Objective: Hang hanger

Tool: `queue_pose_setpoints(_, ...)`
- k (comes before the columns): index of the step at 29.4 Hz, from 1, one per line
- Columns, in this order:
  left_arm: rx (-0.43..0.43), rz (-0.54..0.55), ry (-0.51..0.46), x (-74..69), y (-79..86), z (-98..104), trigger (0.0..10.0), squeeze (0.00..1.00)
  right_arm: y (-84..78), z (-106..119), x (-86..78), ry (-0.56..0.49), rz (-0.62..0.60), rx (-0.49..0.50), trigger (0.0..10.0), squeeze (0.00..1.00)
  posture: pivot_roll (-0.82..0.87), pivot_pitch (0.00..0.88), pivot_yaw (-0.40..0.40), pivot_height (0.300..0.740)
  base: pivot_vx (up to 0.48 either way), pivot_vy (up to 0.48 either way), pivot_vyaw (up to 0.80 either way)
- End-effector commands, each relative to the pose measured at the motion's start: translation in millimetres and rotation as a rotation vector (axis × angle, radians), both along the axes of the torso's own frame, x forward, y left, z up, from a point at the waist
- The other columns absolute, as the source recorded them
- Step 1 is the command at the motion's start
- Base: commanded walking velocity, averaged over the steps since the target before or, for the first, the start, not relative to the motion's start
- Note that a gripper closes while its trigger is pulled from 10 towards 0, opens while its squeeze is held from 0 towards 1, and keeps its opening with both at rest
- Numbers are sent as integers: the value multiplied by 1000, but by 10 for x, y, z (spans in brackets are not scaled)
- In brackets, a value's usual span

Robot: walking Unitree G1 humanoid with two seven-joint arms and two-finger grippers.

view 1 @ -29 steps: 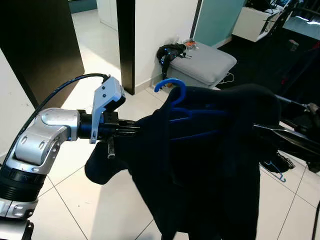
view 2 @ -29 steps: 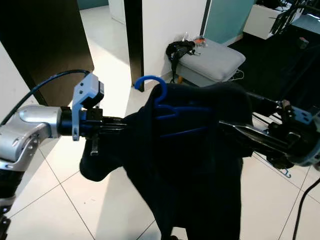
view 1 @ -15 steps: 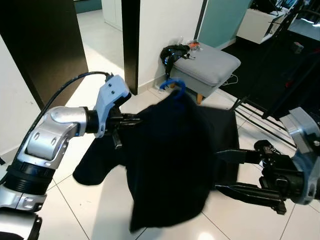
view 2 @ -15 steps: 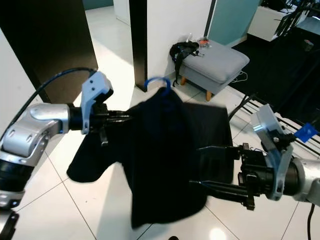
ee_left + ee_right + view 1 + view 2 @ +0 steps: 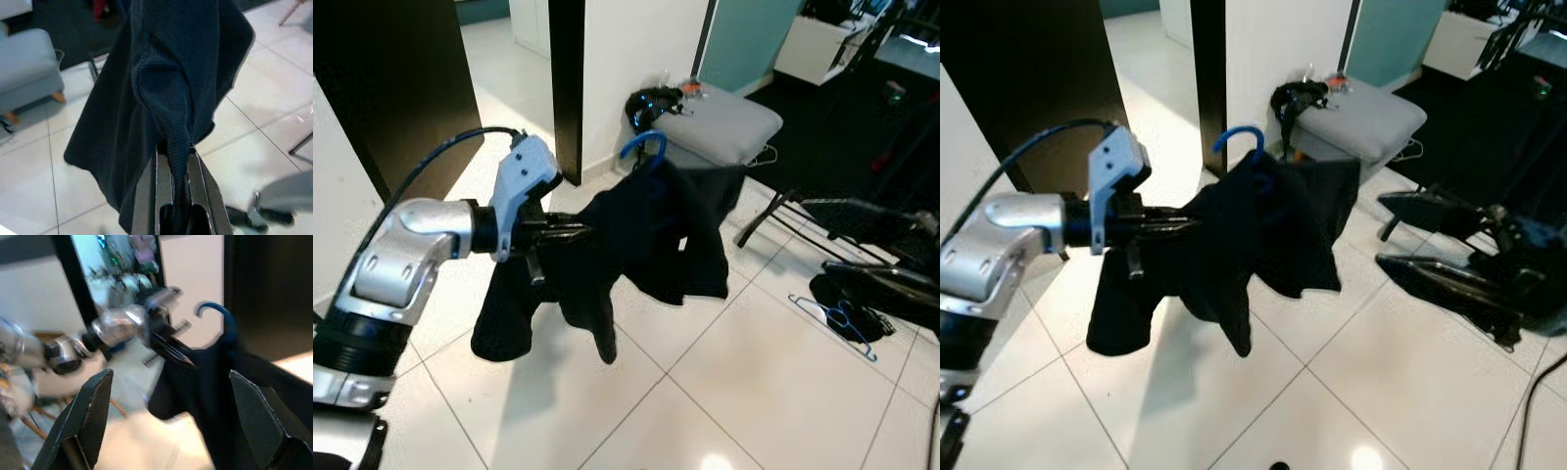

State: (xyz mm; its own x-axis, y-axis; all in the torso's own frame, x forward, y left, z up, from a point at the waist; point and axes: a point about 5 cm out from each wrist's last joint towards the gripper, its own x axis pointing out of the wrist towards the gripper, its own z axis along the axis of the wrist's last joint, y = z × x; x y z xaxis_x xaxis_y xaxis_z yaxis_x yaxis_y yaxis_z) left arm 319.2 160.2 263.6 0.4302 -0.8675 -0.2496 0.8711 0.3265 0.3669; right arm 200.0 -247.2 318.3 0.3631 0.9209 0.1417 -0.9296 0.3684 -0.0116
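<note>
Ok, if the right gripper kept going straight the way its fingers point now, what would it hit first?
Probably the dark garment on the blue hanger, held by the left gripper; the right gripper is open and points at it, though depth is unclear.

Left pincer (image 5: 173, 161) clamped, right pincer (image 5: 171, 396) agape.

We've got the left gripper (image 5: 570, 235) clamped on a dark garment (image 5: 636, 230) draped over a blue hanger (image 5: 641, 147), held above white floor tiles (image 5: 724, 382); grey ottoman (image 5: 729, 117) behind.
</note>
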Motion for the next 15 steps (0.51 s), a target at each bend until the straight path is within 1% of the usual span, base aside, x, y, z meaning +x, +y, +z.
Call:
queue_pose_setpoints(1, 30, -135, -25, -137, -60, 74, 10000, 0, -73, 9, -17, -4, -28, -99, 10000, 1000, 49, 135, -77, 740, 0, 0, 0)
queue_pose_setpoints(2, 30, -135, -25, -137, -60, 74, 10000, 0, -73, 9, -17, -4, -28, -99, 10000, 1000, 49, 135, -77, 740, 0, 0, 0)
queue_pose_setpoints(3, 39, -196, -31, -196, -89, 100, 10000, 0, -92, -15, -18, 16, -28, -159, 10000, 1000, 49, 134, -75, 740, 0, 0, 0)
queue_pose_setpoints(4, 42, -232, -37, -230, -109, 119, 10000, 0, -97, -31, -20, 30, -23, -191, 10000, 1000, 49, 134, -75, 740, 0, 0, 0)
queue_pose_setpoints(5, 42, -270, -45, -261, -139, 146, 10000, 0, -84, -87, -1, 46, -19, -253, 10000, 729, 49, 131, -76, 740, 0, 0, 0)
queue_pose_setpoints(6, 42, -270, -45, -261, -139, 146, 10000, 0, -84, -87, -1, 46, -19, -253, 10000, 729, 49, 131, -76, 740, 0, 0, 0)
queue_pose_setpoints(7, 42, -304, -51, -287, -169, 169, 10000, 0, -69, -131, 26, 57, -17, -299, 10000, 251, 50, 130, -76, 740, 0, 0, 0)
queue_pose_setpoints(8, 42, -327, -54, -304, -187, 183, 10000, 0, -59, -159, 43, 63, -15, -329, 10000, 251, 50, 130, -76, 740, 0, 0, 0)
queue_pose_setpoints(9, 43, -356, -61, -329, -212, 202, 10000, 0, -45, -177, 60, 68, -4, -355, 10000, 0, 50, 130, -76, 740, 0, 0, 0)
queue_pose_setpoints(11, 46, -394, -67, -357, -239, 222, 10000, 0, -29, -182, 83, 68, 15, -377, 10000, 0, 54, 125, -78, 740, 0, 0, 0)
queue_pose_setpoints(13, 46, -408, -69, -367, -246, 227, 10000, 0, -24, -182, 94, 66, 23, -385, 10000, 0, 54, 125, -78, 740, 0, 0, 0)
queue_pose_setpoints(14, 52, -454, -68, -411, -266, 236, 10000, 0, -11, -177, 124, 51, 41, -409, 10000, 0, 56, 123, -79, 740, 0, 0, 0)
queue_pose_setpoints(15, 55, -475, -69, -438, -278, 241, 10000, 0, 6, -163, 140, 43, 53, -412, 10000, 0, 56, 123, -79, 740, 0, 0, 0)
